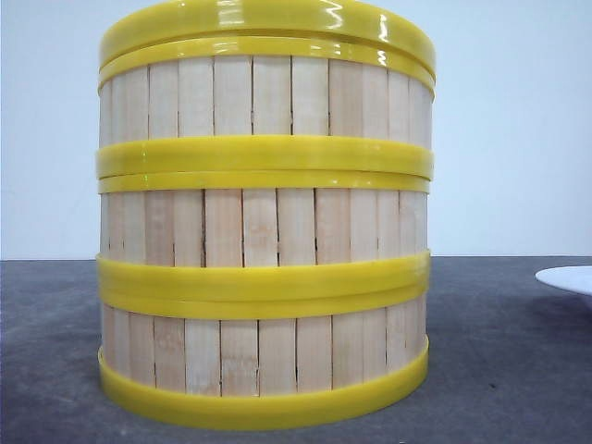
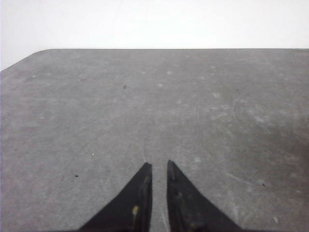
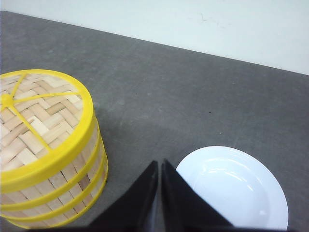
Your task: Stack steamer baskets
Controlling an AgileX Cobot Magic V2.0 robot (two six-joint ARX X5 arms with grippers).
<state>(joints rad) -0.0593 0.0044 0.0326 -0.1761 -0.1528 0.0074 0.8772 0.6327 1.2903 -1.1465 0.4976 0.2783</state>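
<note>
Bare lab-like test bench: grey tabletop (image 2: 96, 121), plain white wall (image 1: 518, 129).

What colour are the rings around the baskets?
Glossy yellow rims on the steamer baskets, clearest in the front view.

No text, label, brand, number or sign can be read in any view, neither on the baskets (image 1: 264, 222) nor on the plate (image 3: 236, 188).

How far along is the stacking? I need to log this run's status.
Done, it looks: three steamer baskets stand in one column on the grey table, a woven lid on top. Nothing is in hand: left gripper and right gripper are shut and hold nothing. The white plate lies beside the stack.
</note>
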